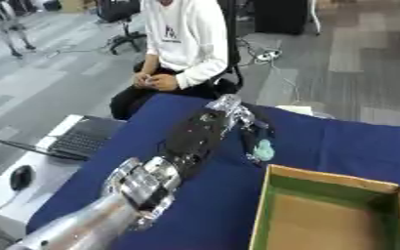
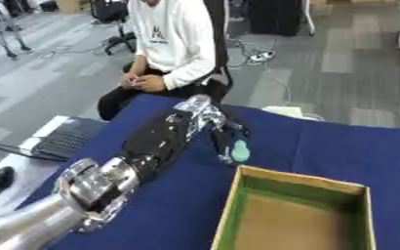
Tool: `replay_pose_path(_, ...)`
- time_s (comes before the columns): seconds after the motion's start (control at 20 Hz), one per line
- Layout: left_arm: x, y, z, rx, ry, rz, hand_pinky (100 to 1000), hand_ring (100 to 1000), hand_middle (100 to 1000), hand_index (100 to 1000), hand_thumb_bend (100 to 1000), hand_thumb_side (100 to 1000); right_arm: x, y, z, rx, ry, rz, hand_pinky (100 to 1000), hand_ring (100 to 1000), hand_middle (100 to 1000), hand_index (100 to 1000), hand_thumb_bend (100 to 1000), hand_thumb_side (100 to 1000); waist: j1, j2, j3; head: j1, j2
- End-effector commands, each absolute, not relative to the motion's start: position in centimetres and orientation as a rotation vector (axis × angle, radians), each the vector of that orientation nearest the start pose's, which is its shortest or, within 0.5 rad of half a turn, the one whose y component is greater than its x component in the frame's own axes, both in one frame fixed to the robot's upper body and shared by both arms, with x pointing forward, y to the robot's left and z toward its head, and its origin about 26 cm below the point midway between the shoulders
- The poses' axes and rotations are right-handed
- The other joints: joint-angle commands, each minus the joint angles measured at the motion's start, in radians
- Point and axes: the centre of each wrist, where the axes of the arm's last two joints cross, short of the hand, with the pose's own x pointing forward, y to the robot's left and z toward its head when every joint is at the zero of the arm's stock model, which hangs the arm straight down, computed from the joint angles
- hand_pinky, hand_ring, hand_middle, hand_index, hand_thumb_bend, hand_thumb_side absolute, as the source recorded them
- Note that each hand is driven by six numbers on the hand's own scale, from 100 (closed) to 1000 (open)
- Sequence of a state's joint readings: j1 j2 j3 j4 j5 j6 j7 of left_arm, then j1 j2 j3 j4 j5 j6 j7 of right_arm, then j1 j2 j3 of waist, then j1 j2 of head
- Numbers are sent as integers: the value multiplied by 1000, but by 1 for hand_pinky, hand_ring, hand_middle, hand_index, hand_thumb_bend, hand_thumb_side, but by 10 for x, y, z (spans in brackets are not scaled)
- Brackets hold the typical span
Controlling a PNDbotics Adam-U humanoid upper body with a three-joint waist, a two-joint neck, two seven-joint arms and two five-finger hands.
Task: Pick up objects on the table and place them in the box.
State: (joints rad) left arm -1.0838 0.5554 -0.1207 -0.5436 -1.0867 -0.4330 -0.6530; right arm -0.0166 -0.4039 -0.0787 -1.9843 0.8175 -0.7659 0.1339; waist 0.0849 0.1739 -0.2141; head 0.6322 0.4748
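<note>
My left arm reaches in from the lower left across the blue table (image 1: pixel 357 146). Its hand (image 1: pixel 230 113) is near the table's middle, its dark fingers (image 1: pixel 253 132) curled down round a small teal thing (image 1: pixel 264 150). That teal thing sits just beyond the far left corner of the open cardboard box (image 1: pixel 276 205). I cannot tell whether it touches the cloth or hangs above it. The box has green inner walls and a brown floor, and nothing shows inside it. My right hand shows in neither view.
A small white thing (image 1: pixel 295 110) lies at the table's far edge. To the left, a lower white side table holds a laptop (image 1: pixel 75 139) and a mouse (image 1: pixel 21 177). A person sits in a chair beyond the far edge.
</note>
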Motion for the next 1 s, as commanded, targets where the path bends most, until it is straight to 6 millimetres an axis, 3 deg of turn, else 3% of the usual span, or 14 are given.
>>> replay_pose_path(0.05,495,366,215,781,-871,-1766,702,744,927,1000,873,392,264,-320,147,1001,2660,-1875,391,532,560,686,480,1000,-3,-10,-2,13,-11)
replay_pose_path(0.4,495,366,216,798,-836,-1760,700,734,913,988,823,376,265,-321,149,992,2660,-1864,391,531,559,686,480,1000,-1,-5,-8,17,-11)
replay_pose_path(0.75,496,367,216,809,-837,-1769,633,666,847,935,714,357,265,-321,150,985,2660,-1863,390,531,559,686,479,1000,0,-4,-8,15,-11)
replay_pose_path(1.0,495,371,216,810,-852,-1739,552,601,788,885,686,354,265,-321,150,983,2661,-1865,390,531,558,685,479,1000,0,-4,-6,13,-13)
